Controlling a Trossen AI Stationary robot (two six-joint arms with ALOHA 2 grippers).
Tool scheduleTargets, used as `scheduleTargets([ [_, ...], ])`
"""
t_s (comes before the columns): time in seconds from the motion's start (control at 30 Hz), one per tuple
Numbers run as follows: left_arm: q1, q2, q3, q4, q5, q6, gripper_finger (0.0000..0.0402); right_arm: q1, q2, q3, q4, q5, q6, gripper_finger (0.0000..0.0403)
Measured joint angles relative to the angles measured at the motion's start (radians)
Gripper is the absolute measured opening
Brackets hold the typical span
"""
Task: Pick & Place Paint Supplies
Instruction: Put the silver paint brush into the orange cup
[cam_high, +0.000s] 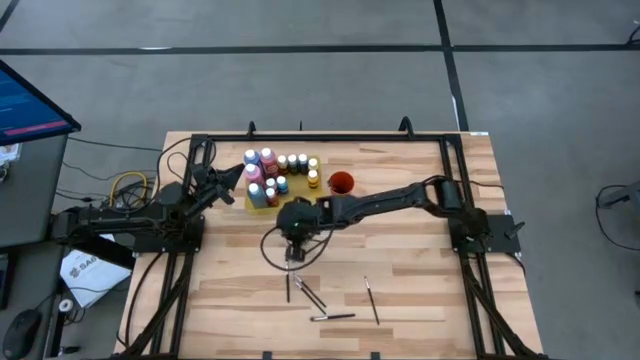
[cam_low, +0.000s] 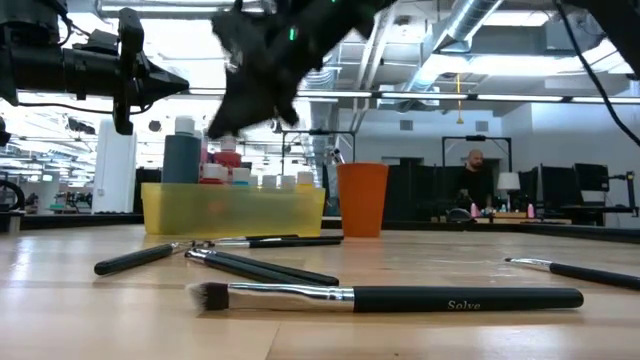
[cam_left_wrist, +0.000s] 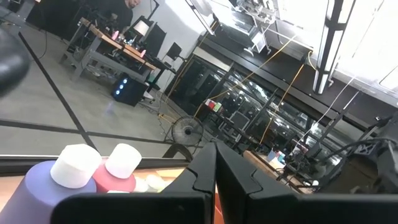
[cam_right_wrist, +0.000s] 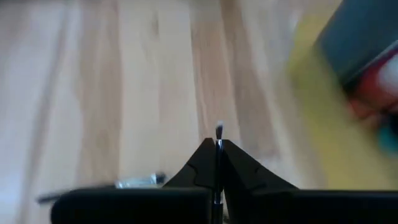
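Observation:
Several thin dark brushes lie flat on the wooden table near its front: one (cam_low: 390, 297) close to the low camera, others (cam_high: 332, 317) (cam_high: 370, 300) beside it. Small paint bottles (cam_high: 272, 175) with pale caps stand in a yellow bin (cam_low: 235, 208) at the far middle. My right gripper (cam_high: 293, 254) hovers above the table in front of the bottles, shut on one thin brush (cam_right_wrist: 219, 134); it shows blurred in the low view (cam_low: 250, 75). My left gripper (cam_left_wrist: 215, 180) waits shut and empty beside the bottles (cam_left_wrist: 74, 168), left of the bin. My right gripper pinches a thin brush between its two fingers. The brush runs along the fingers, and only its pale tip (cam_right_wrist: 219, 129) sticks out past their ends. The fingers slant down toward the table's left side. The tip is clear of the tabletop; the fingers hide the handle.
An orange-red cup (cam_high: 341, 182) stands just right of the bottles. A dark cable loop (cam_high: 268, 248) hangs by my right gripper. A black frame (cam_high: 320, 137) borders the table's far edge and sides. Bare wood lies to the right of the brushes.

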Motion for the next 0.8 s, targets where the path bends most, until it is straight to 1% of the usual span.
scheduleTargets([
  [0.17,0.0,0.0,0.0,0.001,0.0,0.0,0.0001,-0.055,-0.147,-0.043,0.089,0.007,-0.044,0.0003],
  [0.27,0.0,0.0,0.0,0.0,0.0,0.0,0.0001,-0.112,-0.262,-0.11,0.158,0.011,-0.081,0.0001],
  [0.33,0.0,0.0,0.0,0.0,0.0,0.0,0.0001,-0.154,-0.343,-0.181,0.234,0.012,-0.09,0.0001],
  [0.5,0.0,0.0,0.0,0.0,0.0,0.0,0.0001,-0.257,-0.531,-0.449,0.473,0.011,-0.093,0.0001],
  [0.6,0.0,0.0,0.0,0.0,0.0,0.0,0.0001,-0.304,-0.604,-0.634,0.656,0.012,-0.078,0.0001],
  [0.7,0.0,0.0,0.0,0.0,0.0,0.0,0.0001,-0.336,-0.63,-0.796,0.839,0.011,-0.053,0.0001],
  [0.8,0.0,0.0,0.0,0.0,0.0,0.0,0.0001,-0.364,-0.623,-0.916,1.019,0.009,-0.05,0.0001],
])
